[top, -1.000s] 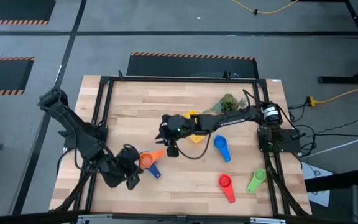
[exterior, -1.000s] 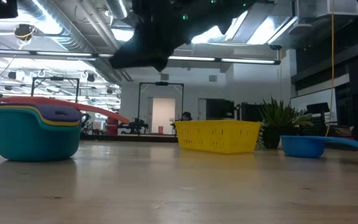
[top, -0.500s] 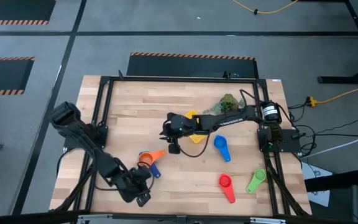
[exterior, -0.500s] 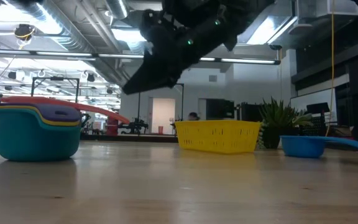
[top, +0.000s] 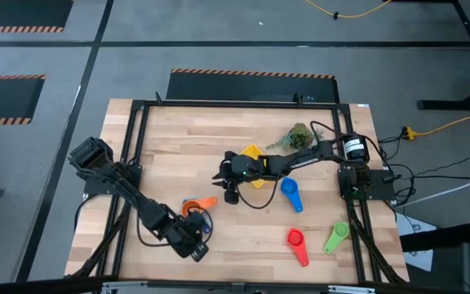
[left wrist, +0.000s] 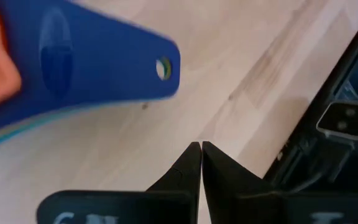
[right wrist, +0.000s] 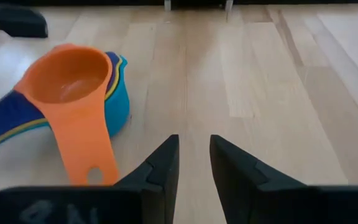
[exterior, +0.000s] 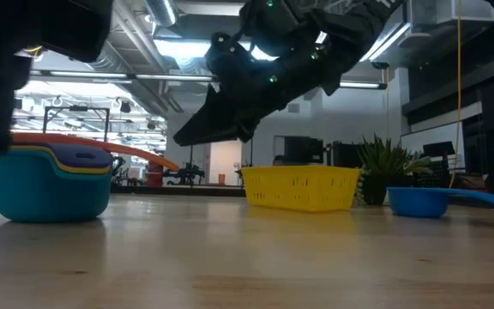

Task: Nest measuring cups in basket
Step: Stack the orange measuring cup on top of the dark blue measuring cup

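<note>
A partial nest of small plastic measuring cups [top: 196,211] is seen on the light wooden worktop [top: 178,147], near its front left: an orange cup [right wrist: 67,84] seated inside yellow, dark blue and light blue ones, with handles splayed rather than aligned. The stack stands outside the small square bright yellow plastic basket [exterior: 300,187], which sits near the worktop's middle, partly covered by the right arm in the high view.

The left gripper [top: 192,245] is held low just in front of the stack, its jaws pressed together and empty; in its wrist view the dark blue flat handle [left wrist: 98,59] lies just ahead of the tips. This placement is judged suited to nudging or a fresh approach, not to a grasp.

The right gripper [right wrist: 192,163] hangs above the worktop beside the basket, its jaws slightly spread with nothing between them, pointed toward the stack (probably aimed at it as the next pick).

Three cups are left loose on the right side: a blue one [top: 290,193], a red one [top: 296,242] and a green one [top: 336,237]. A green leafy plant sprig [top: 298,135] lies behind the basket. The nesting is judged unfinished.
</note>
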`<state>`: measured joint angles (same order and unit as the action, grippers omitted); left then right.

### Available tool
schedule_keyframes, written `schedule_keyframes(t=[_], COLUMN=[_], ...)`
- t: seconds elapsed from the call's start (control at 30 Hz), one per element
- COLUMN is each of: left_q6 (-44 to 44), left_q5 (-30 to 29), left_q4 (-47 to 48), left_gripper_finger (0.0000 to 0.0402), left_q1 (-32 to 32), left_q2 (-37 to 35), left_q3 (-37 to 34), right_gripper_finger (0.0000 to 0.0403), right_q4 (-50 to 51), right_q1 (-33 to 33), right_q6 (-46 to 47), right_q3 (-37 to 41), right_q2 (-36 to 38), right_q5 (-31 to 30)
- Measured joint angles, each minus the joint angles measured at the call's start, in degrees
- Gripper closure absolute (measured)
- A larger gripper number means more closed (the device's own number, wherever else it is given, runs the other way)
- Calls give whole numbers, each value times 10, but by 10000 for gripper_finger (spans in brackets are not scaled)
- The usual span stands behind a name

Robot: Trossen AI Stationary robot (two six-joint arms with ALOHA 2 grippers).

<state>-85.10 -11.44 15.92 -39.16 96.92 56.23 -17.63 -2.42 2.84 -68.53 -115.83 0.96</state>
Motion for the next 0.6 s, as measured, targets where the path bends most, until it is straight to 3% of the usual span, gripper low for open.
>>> schedule_keyframes(t=[0.33, 0.6], left_q6=[0, 4], left_q5=[18, 7], left_q4=[5, 16], left_gripper_finger=[393, 393], left_q1=[20, 28], left_q2=[0, 0], left_q3=[0, 0], right_gripper_finger=[308, 308], right_q4=[-48, -51], right_q1=[-19, -40], right_q6=[13, 14], right_q3=[-7, -7], right_q2=[-52, -54], right_q5=[2, 16])
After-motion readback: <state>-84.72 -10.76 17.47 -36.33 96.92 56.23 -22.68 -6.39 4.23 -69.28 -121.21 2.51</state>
